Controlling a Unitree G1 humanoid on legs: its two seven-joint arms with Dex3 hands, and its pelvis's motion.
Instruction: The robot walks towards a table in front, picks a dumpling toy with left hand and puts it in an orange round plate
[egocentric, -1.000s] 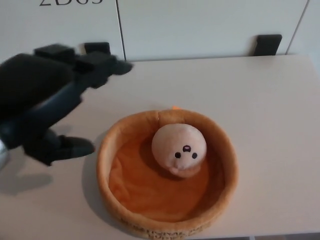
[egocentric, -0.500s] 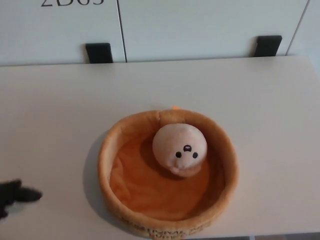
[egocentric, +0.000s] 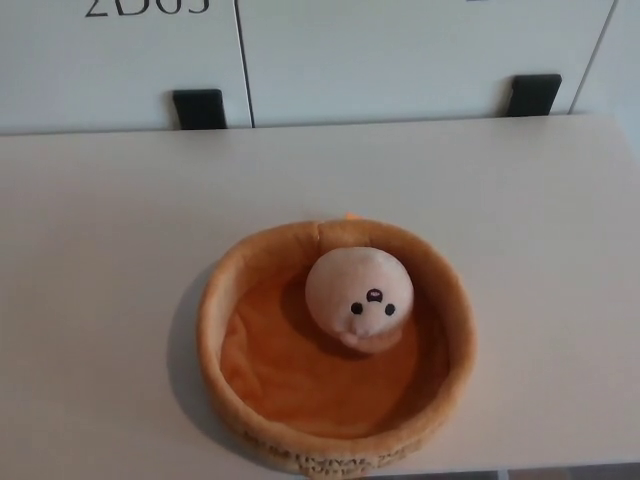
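- The dumpling toy (egocentric: 359, 301) lay inside the orange round plate (egocentric: 232, 290), toward the back of the bowl and leaning near its far wall, face toward the camera.
- Neither robot hand showed in the head view, so whether the fingers were spread or pressed together could not be told.
- The placing looked done; little remained to go wrong. The soft plate sat close to the near edge of the white surface (egocentric: 110, 230), so a bump from the robot's body could have pushed it off.
- The toy was round and might have rolled within the plate if jolted, though the raised rim would likely have kept it in.
- The plate's front rim was cut off by the picture's lower edge, and the lettering there was unreadable.
- A small orange speck behind the plate could not be identified.
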